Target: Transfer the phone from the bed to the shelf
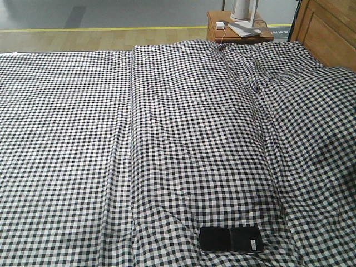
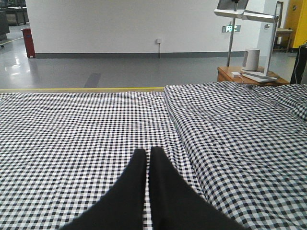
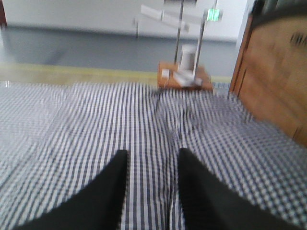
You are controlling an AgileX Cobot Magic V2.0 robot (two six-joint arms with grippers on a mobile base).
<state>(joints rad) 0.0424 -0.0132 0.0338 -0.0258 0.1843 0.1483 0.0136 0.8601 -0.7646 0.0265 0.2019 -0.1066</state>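
front-facing view, gingham bed [image 1: 67, 139], phone [image 1: 231, 239] lying flat, grey floor [image 1: 83, 11] beyond

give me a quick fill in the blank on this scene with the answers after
1. The phone lies flat on the ____, and neither gripper touches it.
2. The left gripper is ____, with no gap at its tips.
3. The right gripper is ____, with a wide gap at its tips.

Missing words: bed; shut; open
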